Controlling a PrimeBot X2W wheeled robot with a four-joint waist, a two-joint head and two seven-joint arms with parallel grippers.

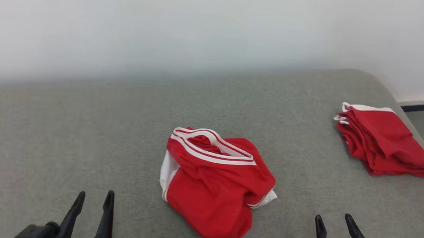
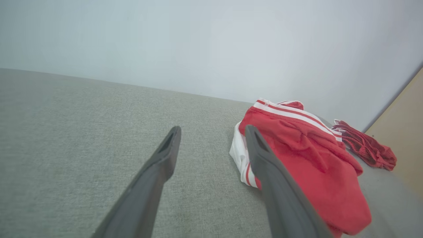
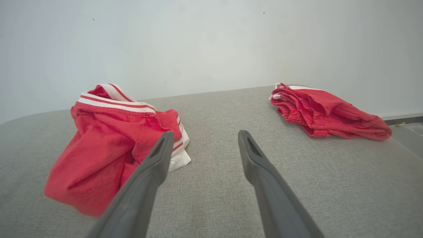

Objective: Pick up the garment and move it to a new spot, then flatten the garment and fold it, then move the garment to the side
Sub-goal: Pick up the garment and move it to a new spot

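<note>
Two empty, spread claws, left claw (image 1: 96, 193) and right claw (image 1: 333, 216), flank the crumpled garment (image 1: 211, 191) lying midway between them at frame centre.

Garment (image 1: 214, 184) centre on surface (image 1: 72, 138); folded pile (image 1: 385, 142) right-rear.

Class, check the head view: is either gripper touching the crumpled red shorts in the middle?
No: the left gripper and right gripper stand open, apart from the red shorts.

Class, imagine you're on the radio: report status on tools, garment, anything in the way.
Left tool open, empty. Right tool open, empty. Garment crumpled ahead, between them, not yet flat. Folded pile far right, apart; nothing blocking.
</note>
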